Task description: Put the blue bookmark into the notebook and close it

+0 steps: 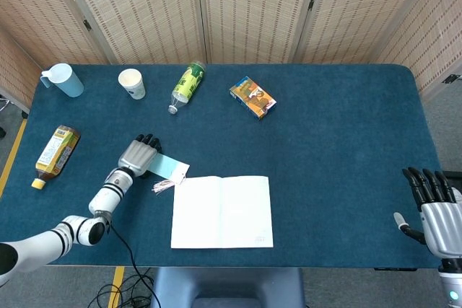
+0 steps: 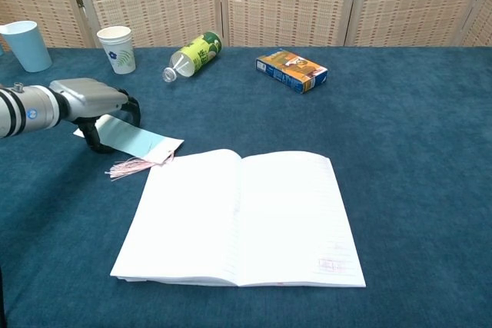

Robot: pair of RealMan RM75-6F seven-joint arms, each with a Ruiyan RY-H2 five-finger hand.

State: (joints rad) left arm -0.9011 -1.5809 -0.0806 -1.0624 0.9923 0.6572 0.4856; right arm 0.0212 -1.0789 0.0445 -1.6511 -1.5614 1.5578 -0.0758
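Right now the left hand (image 2: pixel 88 101) sits low over the far end of the blue bookmark (image 2: pixel 134 138), its dark fingers (image 2: pixel 132 107) curled down over the strip's edge, thumb under or behind it, so it looks to be gripping the bookmark, though the contact itself is partly hidden by the hand's grey back. The bookmark lies flat on the blue counter (image 1: pixel 339 142), just left of the notebook's top-left corner, its pink tassel (image 2: pixel 127 167) trailing left, away from the page. The notebook (image 2: pixel 242 217) lies wide open, both white pages up, spine running away from the robot, near the front middle of the counter. Over on the far right, the right hand (image 1: pixel 437 207) hangs off the counter's edge in the head view, fingers straight and apart, holding nothing; the chest view doesn't show it. Along the back: a light blue cup (image 1: pixel 63 79) at the left corner, a white paper cup (image 1: pixel 132 83) beside it, a green bottle (image 1: pixel 187 84) lying on its side, and an orange and blue box (image 1: pixel 253 97) near the middle. A yellow bottle (image 1: pixel 55 154) lies on its side at the left edge, well apart from the left hand. Woven screens (image 1: pixel 245 9) stand behind the counter.
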